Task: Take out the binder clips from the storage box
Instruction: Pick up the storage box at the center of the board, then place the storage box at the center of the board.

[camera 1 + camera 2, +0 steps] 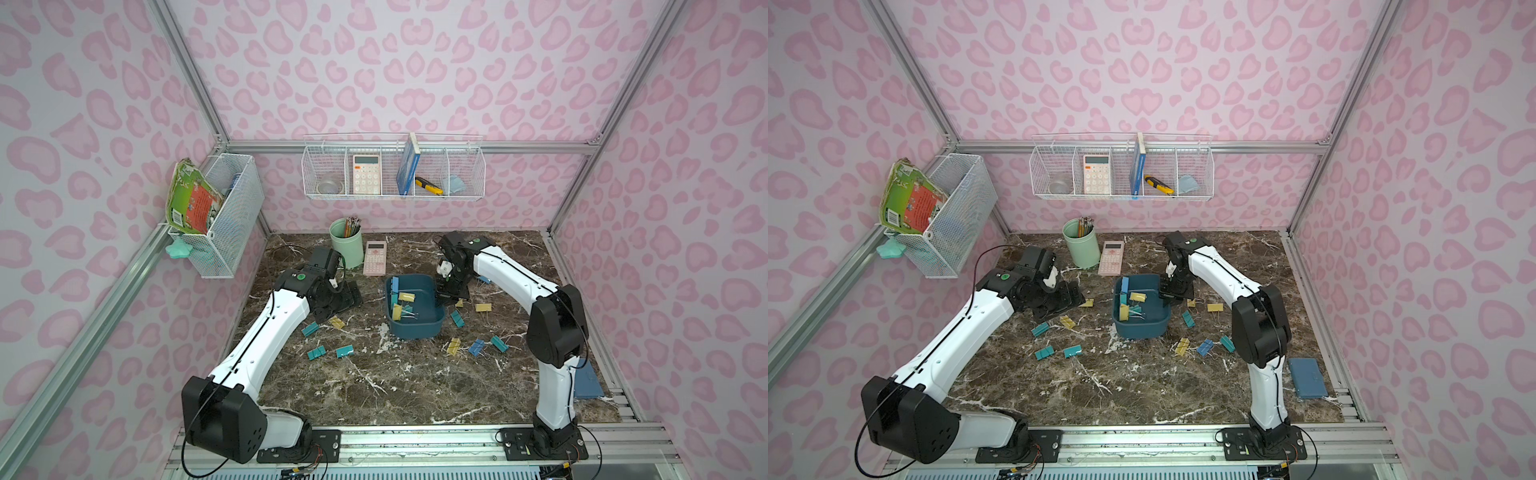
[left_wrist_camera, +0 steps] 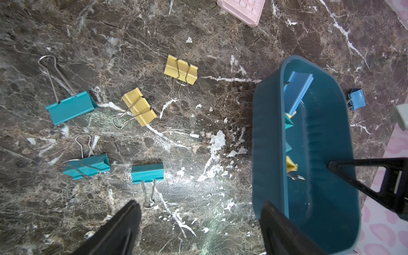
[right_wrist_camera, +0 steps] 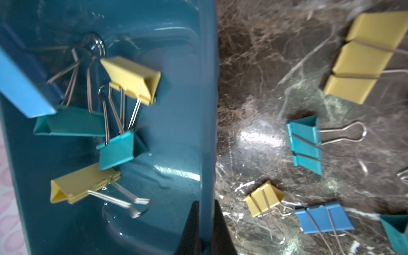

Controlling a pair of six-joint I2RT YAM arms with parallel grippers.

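The storage box [image 1: 415, 328] sat about the middle of the bench [image 1: 374, 395], a little nearer its back edge. Some binder clips [image 3: 132, 79] lay inside it, blue, teal and pale yellow, their wire handles tangled, bunched toward the box's left wall in both top views. The right gripper [image 3: 205, 212] was clenched on the box's right wall, one fingertip inside and one outside; a top view [image 1: 446, 296] showed it at that same wall.

More clips lay loose on the bench on both sides of the box. To the left were three teal ones [image 2: 71, 108] and two yellow [image 2: 181, 69]. To the right were yellow [image 1: 483, 307], teal [image 1: 457, 319] and blue [image 1: 476, 347] ones, spread toward the right edge.

The left gripper [image 2: 201, 204] hung over the bench left of the box with its jaws spread wide and nothing between them.

Near the back edge stood a mint-green cup [image 1: 347, 249] with a pink calculator [image 1: 375, 257] just beside it. A flat blue case [image 1: 1307, 378] lay by the front right corner.
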